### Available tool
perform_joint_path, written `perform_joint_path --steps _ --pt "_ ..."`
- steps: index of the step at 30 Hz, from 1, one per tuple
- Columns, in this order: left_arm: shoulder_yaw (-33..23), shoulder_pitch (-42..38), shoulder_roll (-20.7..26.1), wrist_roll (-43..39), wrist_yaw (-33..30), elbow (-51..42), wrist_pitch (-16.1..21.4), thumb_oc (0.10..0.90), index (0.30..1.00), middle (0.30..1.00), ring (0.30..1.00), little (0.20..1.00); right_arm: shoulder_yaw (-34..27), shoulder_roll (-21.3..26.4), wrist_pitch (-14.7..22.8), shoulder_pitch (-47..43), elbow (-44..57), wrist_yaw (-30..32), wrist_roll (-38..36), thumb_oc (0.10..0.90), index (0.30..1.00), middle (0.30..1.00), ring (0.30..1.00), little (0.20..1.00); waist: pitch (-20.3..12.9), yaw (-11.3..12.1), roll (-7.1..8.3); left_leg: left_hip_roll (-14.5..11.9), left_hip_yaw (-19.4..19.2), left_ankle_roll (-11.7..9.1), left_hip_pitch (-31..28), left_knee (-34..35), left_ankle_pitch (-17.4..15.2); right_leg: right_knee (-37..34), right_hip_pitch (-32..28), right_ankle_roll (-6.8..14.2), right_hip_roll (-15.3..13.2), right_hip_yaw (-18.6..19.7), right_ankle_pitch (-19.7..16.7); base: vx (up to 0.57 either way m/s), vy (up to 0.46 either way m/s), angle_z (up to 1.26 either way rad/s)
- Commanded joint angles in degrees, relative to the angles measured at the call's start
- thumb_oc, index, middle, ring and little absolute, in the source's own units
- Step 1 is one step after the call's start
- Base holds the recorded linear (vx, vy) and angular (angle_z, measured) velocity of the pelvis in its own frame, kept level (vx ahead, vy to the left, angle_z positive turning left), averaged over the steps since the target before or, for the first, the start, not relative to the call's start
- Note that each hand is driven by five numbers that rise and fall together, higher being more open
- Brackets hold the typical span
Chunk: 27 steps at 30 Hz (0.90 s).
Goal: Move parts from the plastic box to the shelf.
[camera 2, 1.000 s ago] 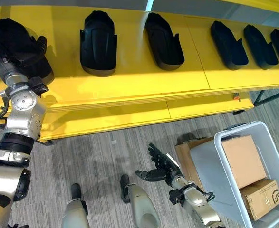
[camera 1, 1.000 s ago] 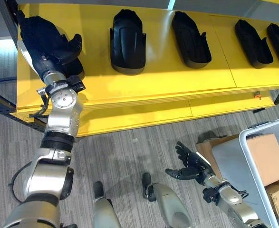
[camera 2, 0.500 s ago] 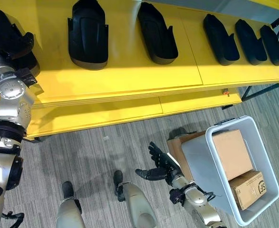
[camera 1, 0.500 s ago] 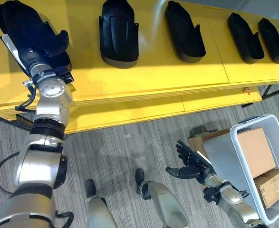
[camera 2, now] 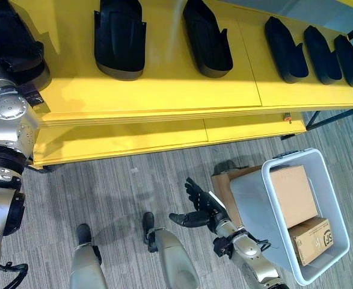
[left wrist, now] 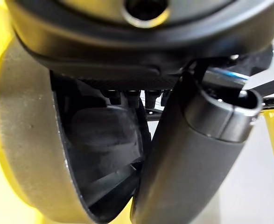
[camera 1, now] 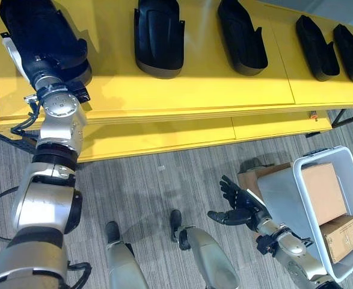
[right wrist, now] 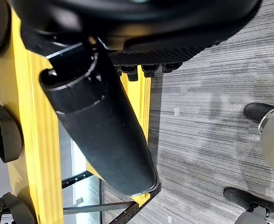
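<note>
A yellow shelf point(camera 1: 194, 96) is lined with black parts. At its far left, one part point(camera 1: 41, 36) is under the open left hand point(camera 1: 74, 60), thumb held out straight. The right hand point(camera 1: 239, 208) is spread beside the plastic box point(camera 1: 278, 195).

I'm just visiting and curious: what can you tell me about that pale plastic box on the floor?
The plastic box is a pale grey-white tub with rounded corners and a rolled rim, sitting on the grey carpet at the robot's right, below the yellow shelf. It stands skewed to the shelf. Inside lie two brown cardboard boxes. A flat cardboard piece sticks out beside it. Neither hand touches it.
</note>
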State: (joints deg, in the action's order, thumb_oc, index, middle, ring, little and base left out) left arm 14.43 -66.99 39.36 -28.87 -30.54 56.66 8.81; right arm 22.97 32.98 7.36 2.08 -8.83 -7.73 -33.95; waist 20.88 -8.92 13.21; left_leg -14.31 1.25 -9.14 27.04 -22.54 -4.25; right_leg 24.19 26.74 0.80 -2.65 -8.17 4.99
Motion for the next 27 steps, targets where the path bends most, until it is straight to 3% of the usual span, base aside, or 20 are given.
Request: perform_joint_path --steps 1,6,11,27 --pt "3.1 -3.0 1.4 4.3 1.7 0.1 0.1 0.900 1.000 1.000 1.000 1.000 -2.5 5.0 3.6 0.8 4.8 -0.9 -2.1 0.900 1.000 1.000 1.000 1.000 -3.9 0.1 -2.56 -4.1 2.6 0.8 1.1 -1.2 0.2 -1.4 -2.5 7.7 -5.3 3.4 0.6 -0.02 -0.003 0.16" --pt "5.7 -4.7 1.6 7.0 2.3 0.5 -0.8 0.900 1.000 1.000 1.000 1.000 -2.3 5.3 3.5 0.2 4.6 -1.3 -2.2 0.900 1.000 1.000 1.000 1.000 -3.9 0.4 -2.66 -3.9 3.7 0.9 2.2 -1.4 0.4 -1.6 -2.6 7.7 -5.4 2.6 0.4 -0.02 -0.003 0.13" --pt "12.7 -9.1 3.7 17.1 4.0 5.7 -4.9 0.900 1.000 1.000 1.000 1.000 -2.7 6.3 3.3 -0.7 4.6 -2.1 -2.1 0.900 1.000 1.000 1.000 1.000 -4.1 0.5 -2.61 -3.8 5.0 1.0 3.5 -1.8 0.4 -2.5 -2.9 8.1 -5.3 1.8 -0.3 -0.04 0.006 0.12" --pt "15.8 -10.0 7.3 23.4 7.3 8.4 -6.7 0.900 1.000 1.000 1.000 1.000 -5.9 6.9 3.0 1.4 6.4 -3.7 -2.1 0.900 1.000 1.000 1.000 1.000 -4.8 0.6 -3.24 -3.3 5.3 1.2 5.2 -3.4 -0.1 -3.6 -2.7 8.3 -5.4 1.9 -1.1 -0.01 0.009 0.00"
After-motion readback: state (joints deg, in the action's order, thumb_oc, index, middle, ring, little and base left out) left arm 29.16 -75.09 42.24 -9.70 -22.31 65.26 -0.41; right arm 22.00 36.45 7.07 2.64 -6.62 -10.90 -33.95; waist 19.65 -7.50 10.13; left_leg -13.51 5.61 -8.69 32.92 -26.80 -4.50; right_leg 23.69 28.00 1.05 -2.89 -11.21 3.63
